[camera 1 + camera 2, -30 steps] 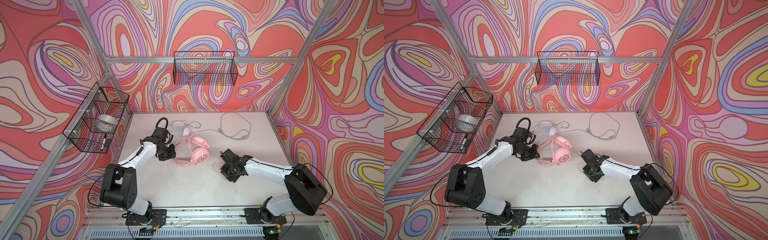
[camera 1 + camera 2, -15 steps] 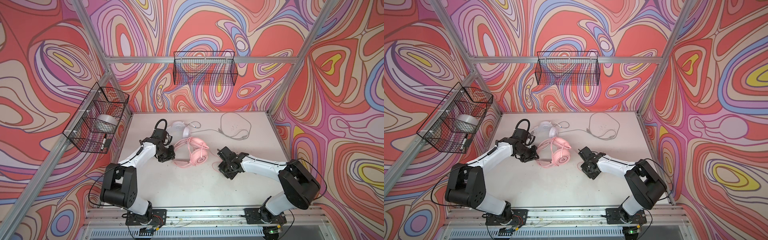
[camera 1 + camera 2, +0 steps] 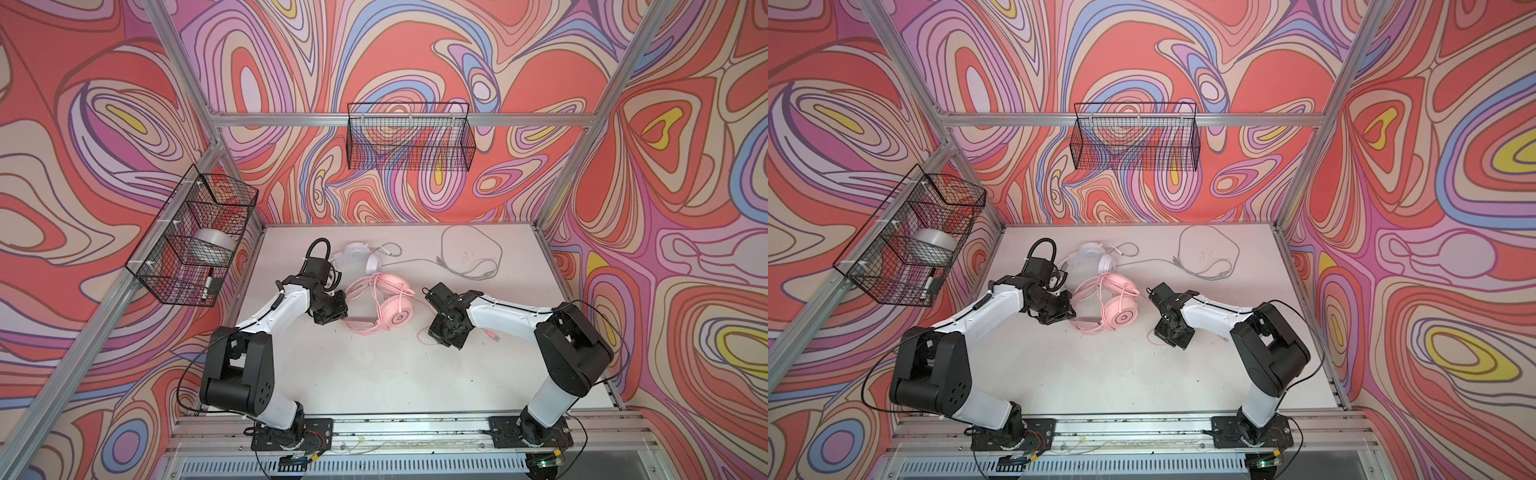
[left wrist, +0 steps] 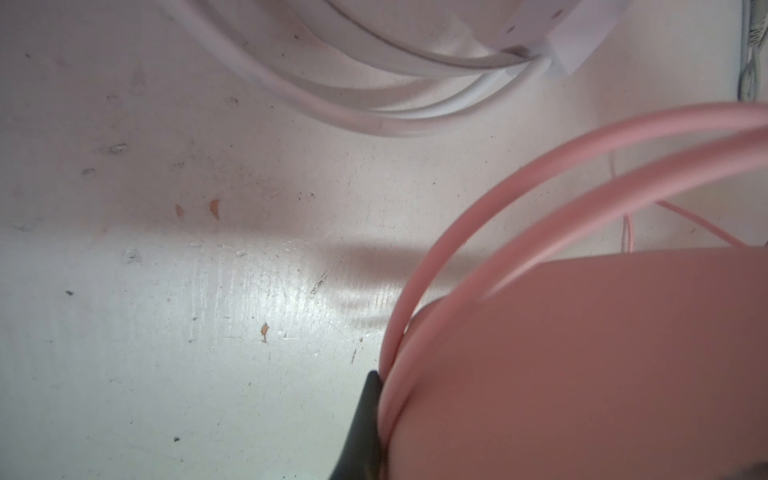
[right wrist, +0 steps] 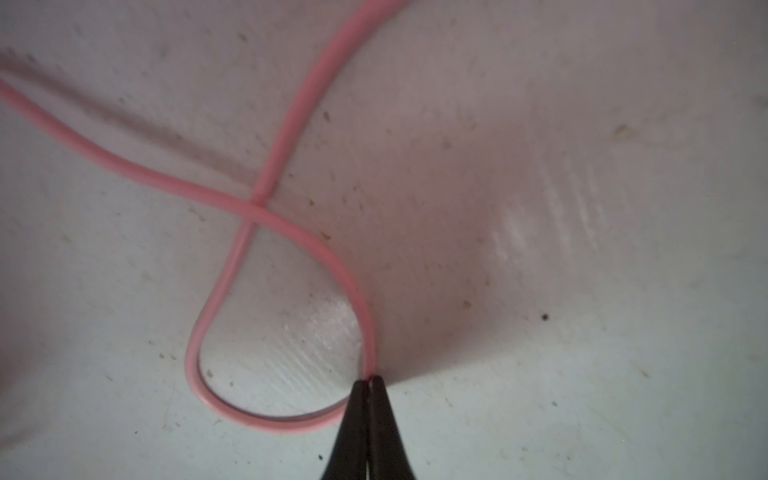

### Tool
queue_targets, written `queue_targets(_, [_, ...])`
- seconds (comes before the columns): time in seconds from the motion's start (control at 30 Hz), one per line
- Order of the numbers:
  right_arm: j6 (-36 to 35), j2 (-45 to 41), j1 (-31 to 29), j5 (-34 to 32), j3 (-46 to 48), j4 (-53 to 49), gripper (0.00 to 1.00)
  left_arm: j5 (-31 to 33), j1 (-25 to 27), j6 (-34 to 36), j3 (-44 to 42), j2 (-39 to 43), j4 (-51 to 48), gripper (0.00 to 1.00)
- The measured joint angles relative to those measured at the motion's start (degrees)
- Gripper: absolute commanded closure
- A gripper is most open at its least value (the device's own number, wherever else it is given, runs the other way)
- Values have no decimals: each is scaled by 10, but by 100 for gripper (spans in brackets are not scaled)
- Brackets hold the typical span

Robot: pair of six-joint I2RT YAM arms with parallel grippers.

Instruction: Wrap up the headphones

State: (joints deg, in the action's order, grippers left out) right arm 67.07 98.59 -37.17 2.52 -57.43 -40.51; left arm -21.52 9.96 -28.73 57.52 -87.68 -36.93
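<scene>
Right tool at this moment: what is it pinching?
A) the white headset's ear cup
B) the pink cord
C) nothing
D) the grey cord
B: in the right wrist view the right tool has its tips shut on the pink cord, at the end of its loop on the table.

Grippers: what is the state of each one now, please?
Left gripper: closed on the pink headband.
Right gripper: closed on the pink cord.
</scene>
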Motion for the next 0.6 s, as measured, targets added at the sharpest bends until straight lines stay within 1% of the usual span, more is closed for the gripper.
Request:
queue_targets(0.1, [-37,-7,-4,-15,-1,-5,100,-1,-3,-1,0,0,0,100])
queue_targets(0.23, [-115,-22,-8,-85,-8,-56,100,-1,-6,-12,0,0,5,100])
queue_targets(0.4, [-230,-96,-8,-164,-36,-107,100,5,-6,-31,12,0,5,100])
queue_targets(0.53, [-334,-161,-8,-185,-52,-111,100,12,-6,-50,39,0,8,100])
queue_targets(0.6, [-374,-179,-8,-188,-53,-114,100,12,-6,-60,48,0,10,100])
